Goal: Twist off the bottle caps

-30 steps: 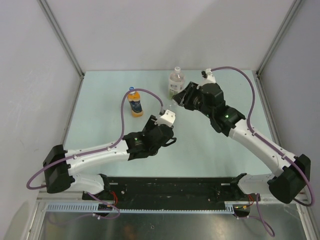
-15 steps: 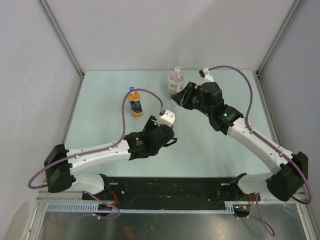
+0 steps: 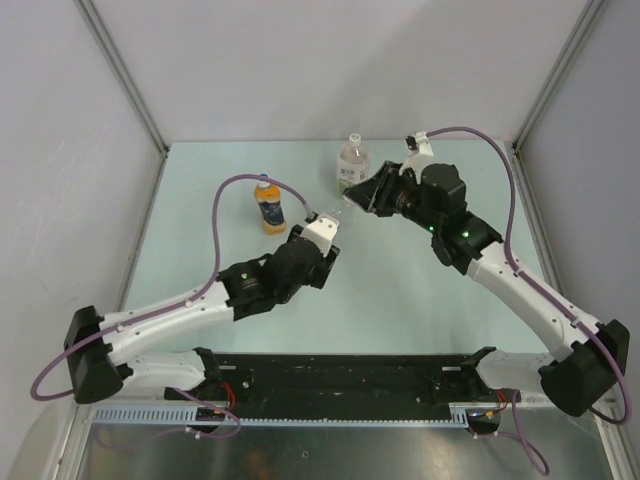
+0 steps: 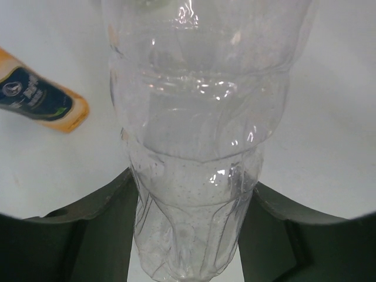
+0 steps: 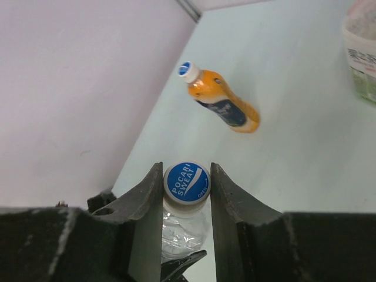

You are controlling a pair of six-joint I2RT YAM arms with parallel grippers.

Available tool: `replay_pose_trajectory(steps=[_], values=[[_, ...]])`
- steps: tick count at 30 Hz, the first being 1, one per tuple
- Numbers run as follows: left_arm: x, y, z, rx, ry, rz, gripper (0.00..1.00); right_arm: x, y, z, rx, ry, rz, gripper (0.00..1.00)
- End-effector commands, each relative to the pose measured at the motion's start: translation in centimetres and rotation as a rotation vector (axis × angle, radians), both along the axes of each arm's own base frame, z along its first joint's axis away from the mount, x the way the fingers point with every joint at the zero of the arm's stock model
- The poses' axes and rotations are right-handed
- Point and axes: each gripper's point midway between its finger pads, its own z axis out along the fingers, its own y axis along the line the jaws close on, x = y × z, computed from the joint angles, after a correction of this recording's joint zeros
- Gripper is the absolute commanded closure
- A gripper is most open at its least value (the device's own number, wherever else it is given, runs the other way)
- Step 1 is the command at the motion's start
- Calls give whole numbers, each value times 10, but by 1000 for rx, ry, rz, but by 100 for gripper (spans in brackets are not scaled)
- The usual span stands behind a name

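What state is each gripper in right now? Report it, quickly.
The left gripper is closed, holding the clear bottle by its body.
The right gripper is closed on that bottle's blue cap.

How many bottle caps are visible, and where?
3. The Pocari Sweat cap sits between the right gripper fingers, on the clear bottle; a blue-and-white cap tops the orange bottle; a whitish cap tops the labelled bottle.
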Motion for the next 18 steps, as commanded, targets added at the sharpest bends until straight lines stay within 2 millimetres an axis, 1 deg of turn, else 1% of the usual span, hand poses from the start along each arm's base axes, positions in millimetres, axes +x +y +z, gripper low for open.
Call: replay_pose_trajectory(steps=[1,5,7,13,18], values=[[-16,-28,36,-159,-42,-218,100,-22,-1,31,112,-121,149,100],[-36,-40,45,-227,-45,-363,100,-31,-8,37,172,-159,204,100],[-50,-47,51,-271,-45,-459,100,-41,-10,44,184,-223,247,100],[-101,-67,71,-382,-35,-779,100,-64,-16,56,154,-358,318,100],[-147,-75,83,-449,5,-1050,100,-84,-20,65,164,-447,423,100]])
